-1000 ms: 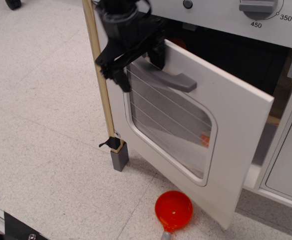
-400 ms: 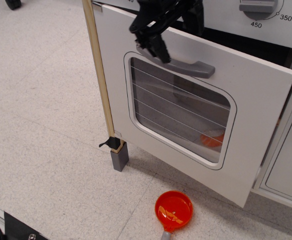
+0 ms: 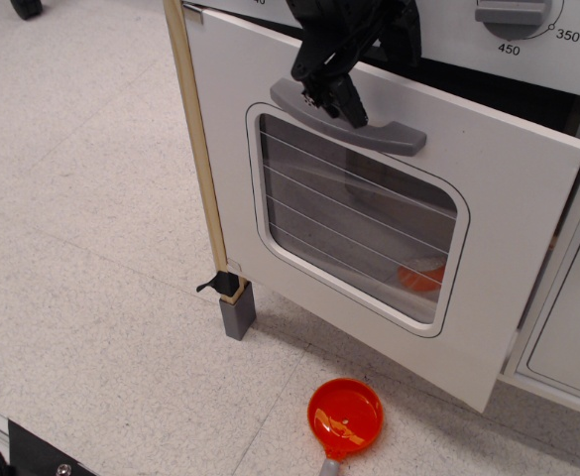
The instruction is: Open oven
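The white oven's door (image 3: 508, 198) stands partly ajar, hinged at the left, with a gap at its right edge showing the dark inside (image 3: 527, 99). Its grey bar handle (image 3: 394, 135) sits above the rounded wire-lined window (image 3: 359, 228). The grey temperature dial (image 3: 516, 14) is at the top right. My black gripper (image 3: 374, 67) is at the door's top edge, jaws apart. One finger (image 3: 337, 91) hangs in front of the handle's left part. The other finger (image 3: 406, 30) is up by the door's top edge.
An orange ladle-like cup (image 3: 344, 416) lies on the floor below the door. An orange object (image 3: 426, 276) shows through the window. A wooden post (image 3: 202, 169) with a grey foot (image 3: 238, 312) frames the left side. A plain white cabinet door (image 3: 577, 327) is at the right.
The door has swung back from partly open to only slightly ajar. My gripper has moved right along the handle and up toward the door's top edge.
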`<act>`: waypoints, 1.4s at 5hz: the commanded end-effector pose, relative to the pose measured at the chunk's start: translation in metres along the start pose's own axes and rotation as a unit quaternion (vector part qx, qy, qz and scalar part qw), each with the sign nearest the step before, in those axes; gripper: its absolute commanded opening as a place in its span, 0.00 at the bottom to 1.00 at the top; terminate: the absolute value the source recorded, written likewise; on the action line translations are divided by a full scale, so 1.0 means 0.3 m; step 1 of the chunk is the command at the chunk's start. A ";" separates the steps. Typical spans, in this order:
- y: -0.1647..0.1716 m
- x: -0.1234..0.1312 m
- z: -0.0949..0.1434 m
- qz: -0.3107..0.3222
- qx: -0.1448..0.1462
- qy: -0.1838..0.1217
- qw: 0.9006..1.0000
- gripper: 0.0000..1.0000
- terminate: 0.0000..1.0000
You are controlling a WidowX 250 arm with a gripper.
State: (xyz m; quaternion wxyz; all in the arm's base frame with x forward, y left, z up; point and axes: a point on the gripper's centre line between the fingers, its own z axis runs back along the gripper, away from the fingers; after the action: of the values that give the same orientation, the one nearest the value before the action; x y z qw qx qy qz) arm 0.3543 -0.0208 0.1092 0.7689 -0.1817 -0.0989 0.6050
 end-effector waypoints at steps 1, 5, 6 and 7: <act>-0.016 0.015 0.006 0.011 0.023 -0.003 1.000 1.00 0.00; 0.304 0.110 0.037 -0.114 0.107 -0.053 0.986 1.00 0.00; 0.371 0.185 0.092 -0.206 0.137 -0.047 0.968 1.00 0.00; 0.400 0.273 0.141 -0.327 0.222 -0.056 0.917 1.00 0.00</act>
State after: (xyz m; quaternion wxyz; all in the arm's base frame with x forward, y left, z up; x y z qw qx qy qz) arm 0.2289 0.0734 0.0738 0.9452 0.0707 -0.0418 0.3160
